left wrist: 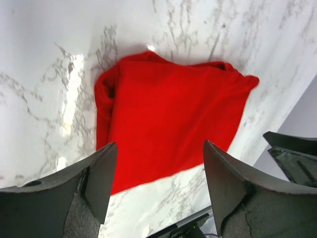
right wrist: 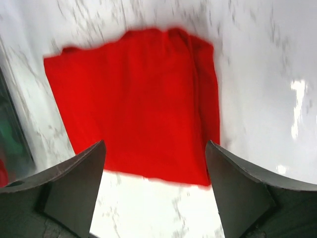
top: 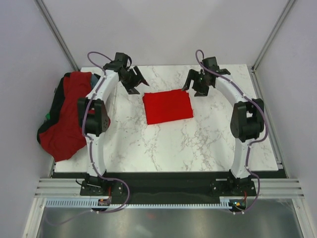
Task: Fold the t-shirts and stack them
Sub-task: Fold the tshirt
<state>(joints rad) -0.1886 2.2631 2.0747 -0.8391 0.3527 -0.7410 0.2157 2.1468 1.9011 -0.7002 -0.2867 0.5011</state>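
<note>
A bright red t-shirt (top: 168, 107) lies folded into a flat rectangle on the marble table, near the middle back. It also shows in the left wrist view (left wrist: 168, 119) and in the right wrist view (right wrist: 138, 99). My left gripper (top: 136, 82) hovers open and empty just off its back left corner; its jaws (left wrist: 159, 163) stand wide apart. My right gripper (top: 194, 83) hovers open and empty off the back right corner; its jaws (right wrist: 154, 163) stand wide apart. More red t-shirts (top: 67, 119) lie heaped in the dark bin at the left.
The dark bin (top: 53, 106) hangs at the table's left edge with red cloth spilling over it. The marble table (top: 198, 144) has a black strip along its near edge. Grey walls and metal posts close in the back and sides.
</note>
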